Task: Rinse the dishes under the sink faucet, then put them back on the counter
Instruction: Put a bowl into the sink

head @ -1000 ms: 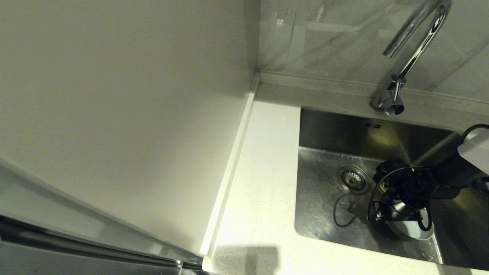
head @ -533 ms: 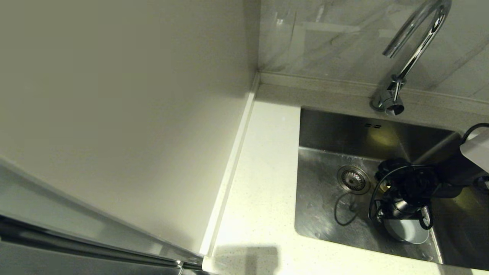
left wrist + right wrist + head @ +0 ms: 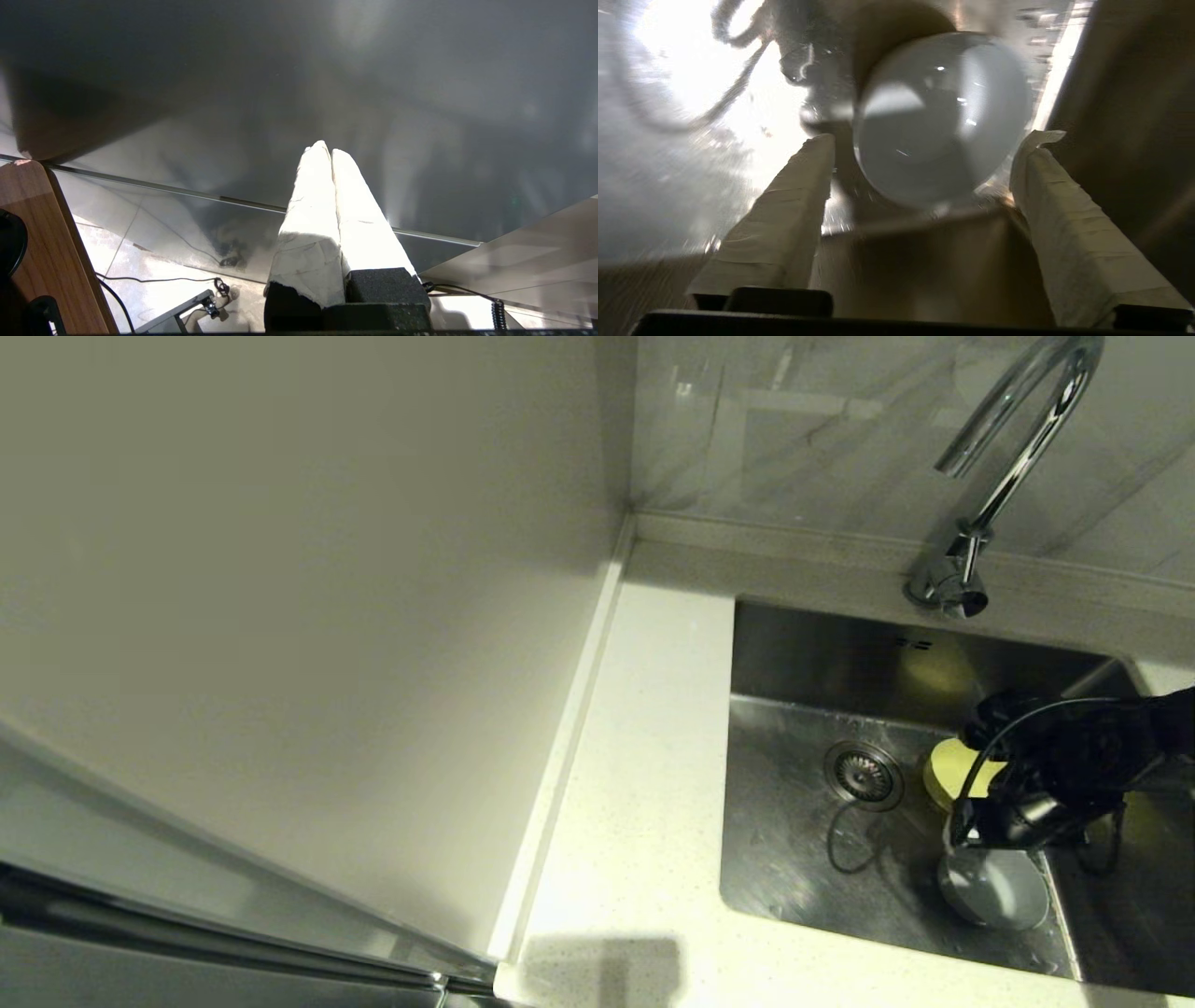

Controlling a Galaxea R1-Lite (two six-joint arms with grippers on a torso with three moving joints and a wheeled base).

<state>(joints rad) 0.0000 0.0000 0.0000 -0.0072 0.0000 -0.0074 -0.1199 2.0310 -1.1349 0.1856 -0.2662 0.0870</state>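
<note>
Table point(image 3: 644, 821) fills the centre of the head view and carries no dish, so you have nothing rinsed and returned yet. Right of it, the sink point(image 3: 794, 859) holds the drain strainer point(image 3: 864, 775), then the yellow bowl point(image 3: 948, 767), then your right gripper point(image 3: 924, 172), spread wide and empty above the pale grey bowl point(image 3: 941, 116), apparently lifting away after letting go of it. The faucet point(image 3: 1013, 448) runs dry. Your left gripper point(image 3: 331, 154) is pressed together, parked away from the sink.

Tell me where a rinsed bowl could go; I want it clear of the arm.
The counter strip between the side panel and the sink is bare. The sink's right half is crowded: yellow bowl, white bowl, right gripper.
</note>
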